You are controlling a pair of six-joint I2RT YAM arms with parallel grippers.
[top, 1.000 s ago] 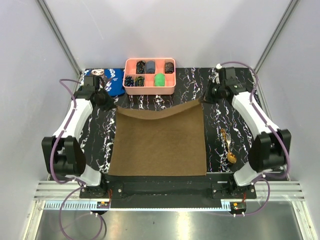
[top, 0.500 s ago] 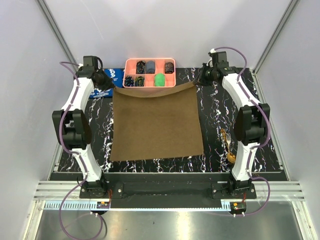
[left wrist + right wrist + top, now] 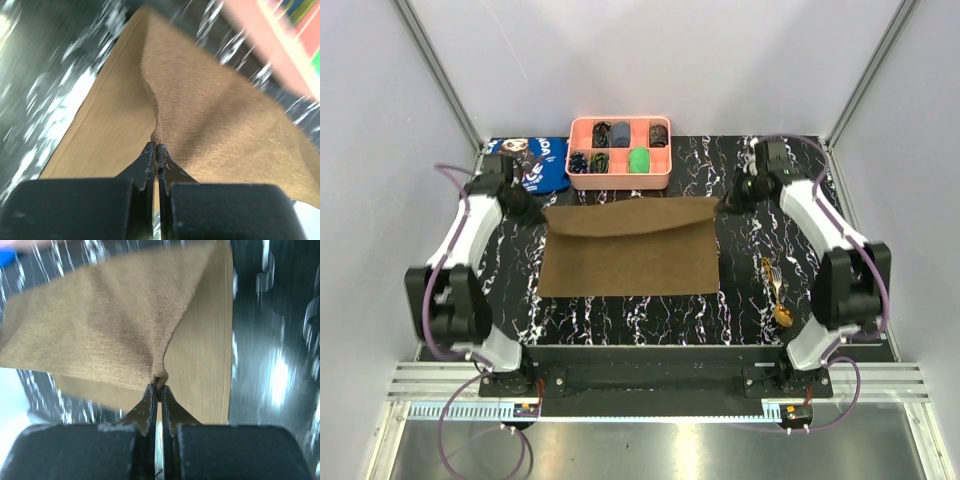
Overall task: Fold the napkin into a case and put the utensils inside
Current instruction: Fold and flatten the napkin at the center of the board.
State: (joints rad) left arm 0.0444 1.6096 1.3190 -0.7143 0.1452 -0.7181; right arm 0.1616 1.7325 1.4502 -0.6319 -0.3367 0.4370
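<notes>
The olive-brown napkin lies in the middle of the black marbled mat, its far edge lifted and doubled over toward the near side. My left gripper is shut on the napkin's far left corner. My right gripper is shut on the far right corner. Both corners hang well above the lower layer. The gold-brown spoon and the slim fork-like piece lie on the mat to the right of the napkin, in front of the right arm.
A pink compartment tray with dark and green small items stands at the back centre, just beyond the napkin. A blue cloth with a cartoon face lies at the back left. Grey walls close in the mat's sides.
Both grippers have pulled the napkin's far edge back toward the near side and lower, so the cloth has gone from stretched out to doubled over. The utensils have not moved.
</notes>
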